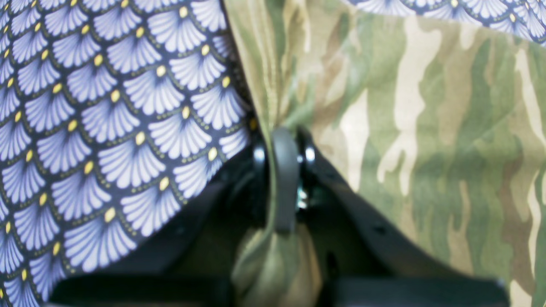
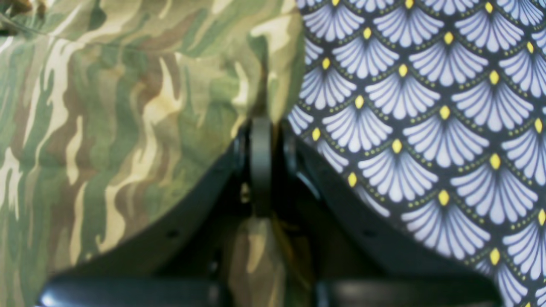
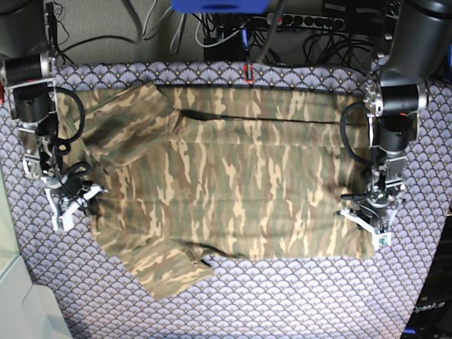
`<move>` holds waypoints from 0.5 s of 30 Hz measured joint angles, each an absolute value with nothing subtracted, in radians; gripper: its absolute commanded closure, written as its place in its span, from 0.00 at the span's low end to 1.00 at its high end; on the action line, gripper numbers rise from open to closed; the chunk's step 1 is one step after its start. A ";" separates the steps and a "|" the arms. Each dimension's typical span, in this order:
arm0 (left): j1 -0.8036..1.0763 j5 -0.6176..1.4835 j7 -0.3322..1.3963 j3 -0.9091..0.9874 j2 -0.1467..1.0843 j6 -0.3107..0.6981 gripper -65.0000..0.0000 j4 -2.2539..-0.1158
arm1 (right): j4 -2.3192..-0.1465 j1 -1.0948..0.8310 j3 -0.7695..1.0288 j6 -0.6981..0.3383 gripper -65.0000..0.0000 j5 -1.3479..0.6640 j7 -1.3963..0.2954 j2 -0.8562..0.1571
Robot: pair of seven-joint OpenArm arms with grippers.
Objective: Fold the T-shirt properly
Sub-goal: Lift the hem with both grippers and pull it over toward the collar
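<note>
Where the T-shirt (image 3: pixel 226 183) lay spread flat across the middle of the tablecloth (image 3: pixel 282 304), both sleeves pointed toward one side edge and the hem toward the other. Left gripper (image 3: pixel 369 220) pinched the shoulder near the front edge, cloth bunched between pressed jaws. Right gripper (image 3: pixel 70 199) was likewise clamped on fabric at the near hem corner. Both holds looked placed for lifting that long edge over. Cables (image 3: pixel 304 28) cluttered the floor beyond the far edge.

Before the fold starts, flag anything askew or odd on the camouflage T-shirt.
The tan and olive camouflage cloth T-shirt lies crooked on the purple scallop-patterned tablecloth: one sleeve is skewed out past the near edge, and the far edge is doubled over along a dark crease. No damage shows.
</note>
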State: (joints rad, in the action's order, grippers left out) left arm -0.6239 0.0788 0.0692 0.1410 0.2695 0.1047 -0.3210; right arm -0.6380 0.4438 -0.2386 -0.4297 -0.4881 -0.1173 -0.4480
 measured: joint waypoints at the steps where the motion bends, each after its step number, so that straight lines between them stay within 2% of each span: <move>1: -0.624 0.079 0.070 0.141 0.271 0.105 0.99 -0.322 | -0.671 0.424 -0.237 -0.429 1.00 -0.483 -0.122 -0.449; 5: -0.586 0.074 0.099 0.142 0.271 0.089 0.99 -0.396 | -0.779 0.351 -0.170 -0.430 1.00 -0.484 -0.167 -0.442; 11: -0.495 0.071 0.131 0.142 0.276 0.078 0.99 -0.548 | -0.817 0.339 -0.076 -0.433 1.00 -0.486 -0.191 -0.443; 15: -0.460 0.070 0.221 0.142 0.273 0.074 0.99 -0.648 | -0.851 0.311 -0.045 -0.435 1.00 -0.484 -0.195 -0.443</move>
